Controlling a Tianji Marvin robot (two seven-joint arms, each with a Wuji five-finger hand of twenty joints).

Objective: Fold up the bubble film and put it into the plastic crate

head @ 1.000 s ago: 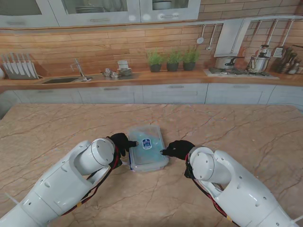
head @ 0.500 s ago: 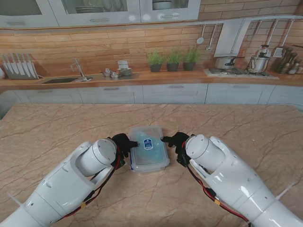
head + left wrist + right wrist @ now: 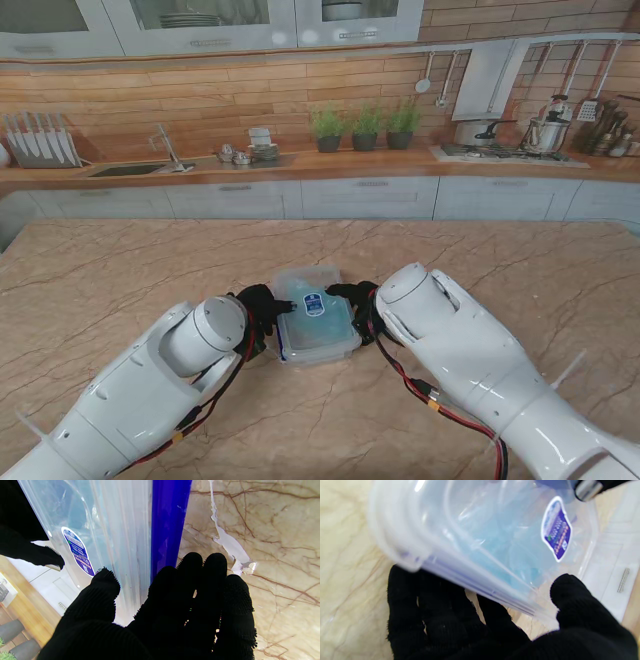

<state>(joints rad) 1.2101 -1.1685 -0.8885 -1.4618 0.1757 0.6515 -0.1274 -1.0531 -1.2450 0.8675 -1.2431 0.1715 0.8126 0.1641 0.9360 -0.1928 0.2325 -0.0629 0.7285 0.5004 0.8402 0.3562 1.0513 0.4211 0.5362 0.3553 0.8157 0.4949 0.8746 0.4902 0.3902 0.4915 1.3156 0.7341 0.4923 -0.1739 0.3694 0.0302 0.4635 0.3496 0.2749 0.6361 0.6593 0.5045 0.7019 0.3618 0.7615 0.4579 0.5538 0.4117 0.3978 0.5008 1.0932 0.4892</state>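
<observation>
The clear plastic crate (image 3: 314, 325) with a blue rim and a lid sits mid-table, a blue label (image 3: 309, 303) on top. Pale blue bubble film (image 3: 500, 545) shows through the lid, inside the crate (image 3: 420, 530). My left hand (image 3: 258, 303) clasps the crate's left side. In the left wrist view its thumb (image 3: 100, 590) lies on the lid (image 3: 112, 530) and its fingers (image 3: 200, 585) sit against the blue rim. My right hand (image 3: 355, 300) is around the right side, still part open. There the crate's edge runs between thumb (image 3: 572, 597) and fingers (image 3: 432, 610).
The marble table (image 3: 520, 270) spreads around the crate on all sides. A kitchen counter (image 3: 300, 165) with a sink, potted plants and a stove runs along the far wall. My forearms fill the near corners of the stand view.
My right arm has swung in from the right and its hand has reached the crate's right side. The crate has stayed in about the same place. The left hand has kept its hold.
</observation>
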